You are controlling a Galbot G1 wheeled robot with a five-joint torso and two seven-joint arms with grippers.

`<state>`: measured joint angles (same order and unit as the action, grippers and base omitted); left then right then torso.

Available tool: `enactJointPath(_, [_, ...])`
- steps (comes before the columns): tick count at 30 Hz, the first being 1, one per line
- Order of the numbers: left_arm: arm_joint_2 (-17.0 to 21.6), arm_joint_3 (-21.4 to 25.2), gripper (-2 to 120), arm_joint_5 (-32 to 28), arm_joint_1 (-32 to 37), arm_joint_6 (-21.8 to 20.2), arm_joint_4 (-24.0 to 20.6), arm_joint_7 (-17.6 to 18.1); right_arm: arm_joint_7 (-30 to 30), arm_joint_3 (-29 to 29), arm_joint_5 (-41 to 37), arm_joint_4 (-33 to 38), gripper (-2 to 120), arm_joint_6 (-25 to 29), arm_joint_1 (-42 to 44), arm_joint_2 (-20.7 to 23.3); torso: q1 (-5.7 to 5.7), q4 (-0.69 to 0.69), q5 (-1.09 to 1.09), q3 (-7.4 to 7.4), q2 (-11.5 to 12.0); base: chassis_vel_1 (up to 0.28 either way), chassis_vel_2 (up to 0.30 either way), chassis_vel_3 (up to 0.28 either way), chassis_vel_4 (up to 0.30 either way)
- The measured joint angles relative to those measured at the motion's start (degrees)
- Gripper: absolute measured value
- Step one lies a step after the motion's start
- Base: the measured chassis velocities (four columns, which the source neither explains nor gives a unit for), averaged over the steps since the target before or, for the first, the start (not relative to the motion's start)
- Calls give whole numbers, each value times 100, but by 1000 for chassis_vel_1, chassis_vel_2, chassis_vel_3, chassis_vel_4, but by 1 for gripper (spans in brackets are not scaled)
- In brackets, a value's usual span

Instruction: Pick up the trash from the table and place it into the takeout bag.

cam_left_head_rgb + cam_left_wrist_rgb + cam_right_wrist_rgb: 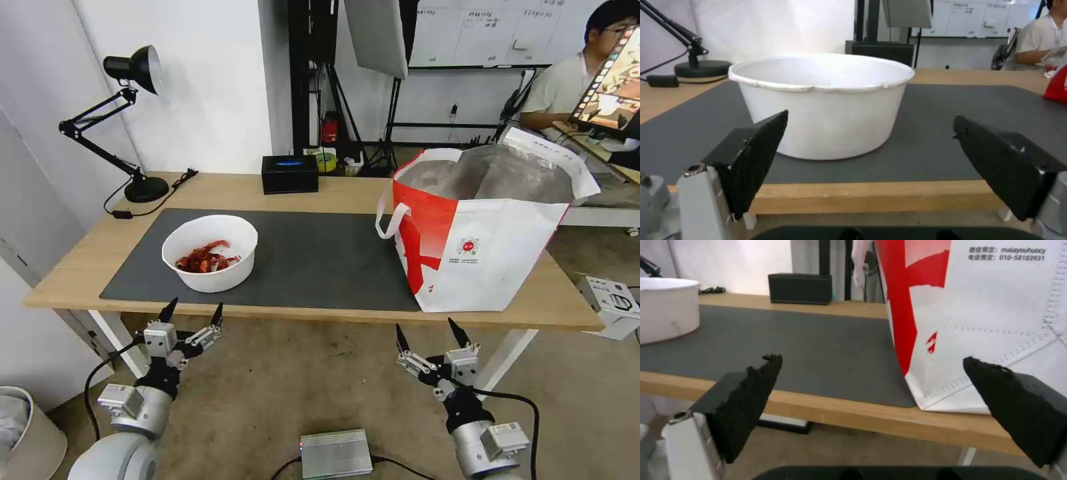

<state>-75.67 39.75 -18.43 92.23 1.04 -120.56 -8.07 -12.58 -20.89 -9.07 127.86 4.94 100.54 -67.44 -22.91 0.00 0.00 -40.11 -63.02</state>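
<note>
Light-wood table (333,197) w/ white legs, big dark grey mat (320,257) across most of it. White bowl (210,252) w/ red crayfish shells sits on the mat just beyond the left gripper (193,319), fingers spread wide, tips short of the table edge. Right gripper (430,337) also below the front edge, fingers apart, empty; takeout bag (480,247) stands open just past its fingertips, foil lining showing, base partly on the mat. Far side: black box (289,174), black desk lamp (127,120) beyond the left fingers. Brownish floor, silver box (335,453) between the arms — prob. a power unit.
</note>
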Motion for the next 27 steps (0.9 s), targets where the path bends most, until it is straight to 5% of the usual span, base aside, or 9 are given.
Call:
enactJointPath(19, [259, 26, 100, -224, -116, -208, -84, 114, 3, 67, 162, -108, 100, 79, -18, -70, 0, 0, 0, 0, 0, 0, 0, 0, 0])
enactJointPath(27, [1036, 46, 100, -947, -495, -844, -451, 577, 3, 68, 162, -108, 100, 83, -18, -70, 0, 0, 0, 0, 0, 0, 0, 0, 0])
